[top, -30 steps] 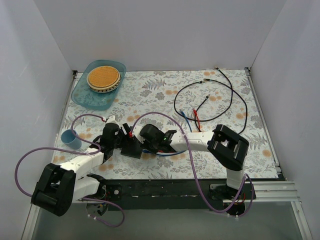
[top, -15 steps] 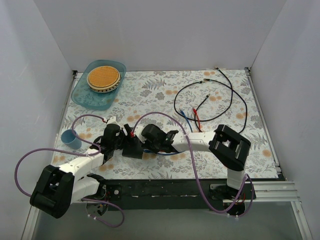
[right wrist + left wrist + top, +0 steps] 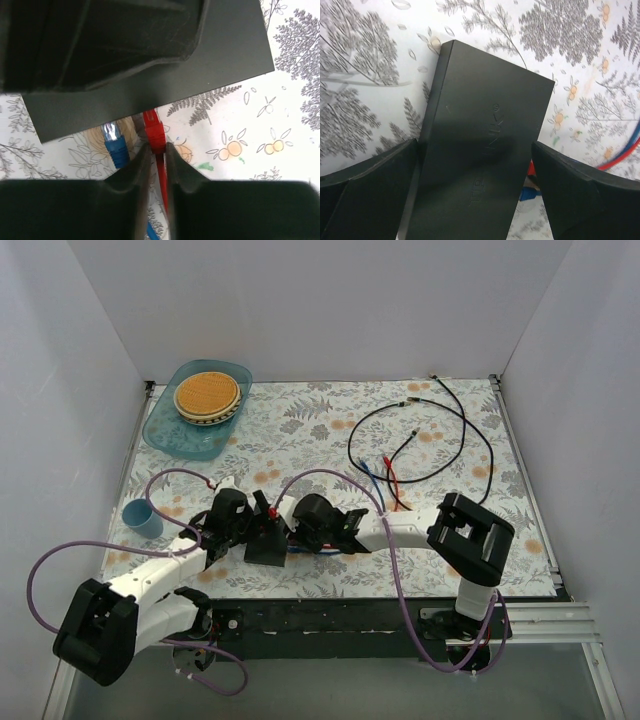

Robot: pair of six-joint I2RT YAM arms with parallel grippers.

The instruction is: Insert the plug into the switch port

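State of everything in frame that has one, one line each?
switch: logo side up, loose between left claw's fingers
left claw: open around switch
red plug: pinched by right claw, tip at switch edge, seating unclear
right claw: shut on red plug
blue plug: loose, beside red plug
cup: upright

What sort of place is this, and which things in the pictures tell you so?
Probably a robot test cell in a lab: plain white walls box in a floral-covered table, two bench-mounted arms work on a black switch and a red plug, and loose cables lie about.
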